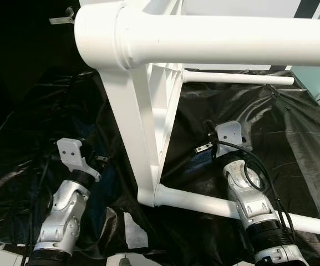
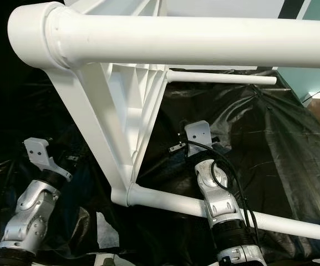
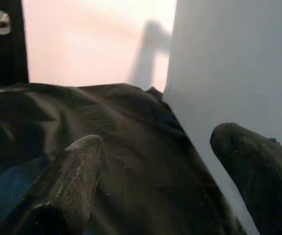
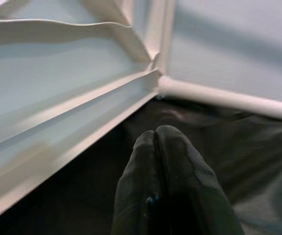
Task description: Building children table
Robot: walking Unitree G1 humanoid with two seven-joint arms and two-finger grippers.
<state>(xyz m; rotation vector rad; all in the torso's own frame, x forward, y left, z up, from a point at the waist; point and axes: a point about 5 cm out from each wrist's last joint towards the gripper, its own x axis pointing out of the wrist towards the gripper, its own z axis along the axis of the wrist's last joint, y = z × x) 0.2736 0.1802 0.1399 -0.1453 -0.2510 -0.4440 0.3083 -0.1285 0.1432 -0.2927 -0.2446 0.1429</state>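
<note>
White table frame on black sheet, two arms below

Table frame, white plastic, on its side w/ ribbed underside facing right; 3 round legs pointing right. Black plastic sheet underneath. Left arm left of frame; right arm crosses over lowest leg. End effector fingers hidden.

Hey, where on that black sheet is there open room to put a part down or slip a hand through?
Open black sheet lies on the right, between the thin far leg and the lower leg. Crowded: the middle, where the white tabletop stands on edge with the left gripper and right gripper close beside it.
</note>
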